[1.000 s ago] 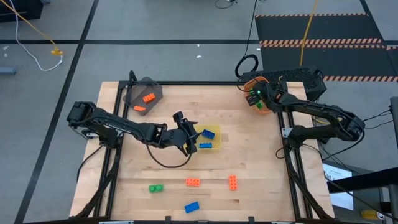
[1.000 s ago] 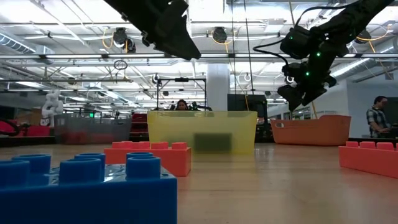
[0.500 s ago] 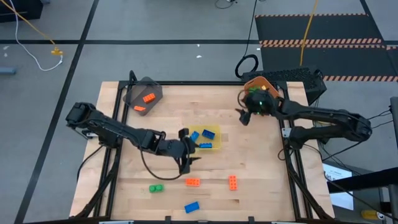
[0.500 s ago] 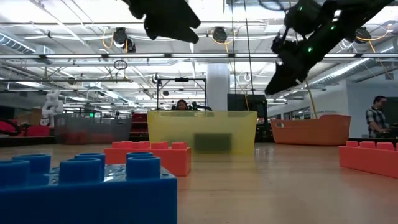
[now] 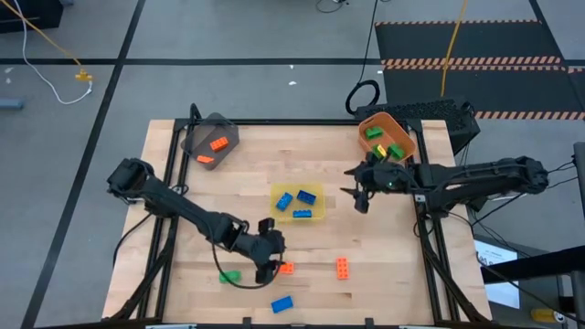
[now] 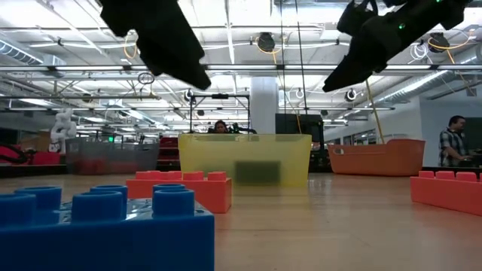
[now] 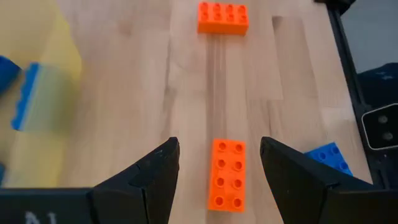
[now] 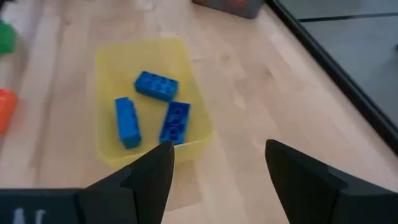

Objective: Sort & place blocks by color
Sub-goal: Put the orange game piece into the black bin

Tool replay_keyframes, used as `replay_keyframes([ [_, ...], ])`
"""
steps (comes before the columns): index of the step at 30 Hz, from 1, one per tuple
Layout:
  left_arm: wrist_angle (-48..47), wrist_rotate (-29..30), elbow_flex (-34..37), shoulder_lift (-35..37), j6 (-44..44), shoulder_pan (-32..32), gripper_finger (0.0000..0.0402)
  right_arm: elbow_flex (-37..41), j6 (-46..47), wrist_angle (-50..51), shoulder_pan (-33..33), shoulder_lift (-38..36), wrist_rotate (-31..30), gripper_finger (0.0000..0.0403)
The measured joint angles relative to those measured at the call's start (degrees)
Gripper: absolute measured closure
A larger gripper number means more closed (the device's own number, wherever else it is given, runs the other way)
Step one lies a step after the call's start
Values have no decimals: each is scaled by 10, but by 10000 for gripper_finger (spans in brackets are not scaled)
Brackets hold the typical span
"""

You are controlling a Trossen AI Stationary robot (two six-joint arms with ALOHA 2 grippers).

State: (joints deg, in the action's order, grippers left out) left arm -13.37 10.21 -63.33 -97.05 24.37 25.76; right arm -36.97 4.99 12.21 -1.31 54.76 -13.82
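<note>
Orange plastic sits squarely between my left fingers: a studded orange block (image 7: 227,174) lies flat on the wooden table (image 5: 384,247), framed by the two dark fingers (image 7: 146,180) of my left gripper (image 7: 217,177). Those fingers stand apart, wider than the block, with bare wood on either side of it, so they grip nothing. In the high view my left gripper (image 5: 267,257) hangs over the near part of the table, just above that block (image 5: 286,268).

A second orange block (image 5: 341,268) lies nearby on the wood, a green block (image 5: 228,275) rests to the other side of my left gripper, and a loose blue block (image 5: 281,304) sits close to the table's front edge.

My right gripper (image 5: 361,187) hovers between the yellow bin (image 5: 313,189) and the orange bin (image 5: 406,140). Its fingers (image 8: 152,174) are spread wide and empty, with the yellow bin (image 8: 109,56) ahead of them. Three blue blocks (image 8: 156,85) lie inside that bin.

Green blocks (image 5: 373,133) rest in the orange bin at the far right corner. The grey bin (image 5: 224,125) at the far left corner holds two orange blocks (image 5: 218,143).

In the low view a person (image 6: 450,143) stands in the room beyond the table.
</note>
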Motion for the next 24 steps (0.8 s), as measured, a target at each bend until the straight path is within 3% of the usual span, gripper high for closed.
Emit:
replay_keyframes([
  [9, 23, -26, 0, -73, 37, 22, 176, 0, 14, 0, 60, 0, -30, 160],
  [24, 18, -38, -3, -140, 75, 26, 176, 0, -12, 0, 62, 0, -38, 160],
])
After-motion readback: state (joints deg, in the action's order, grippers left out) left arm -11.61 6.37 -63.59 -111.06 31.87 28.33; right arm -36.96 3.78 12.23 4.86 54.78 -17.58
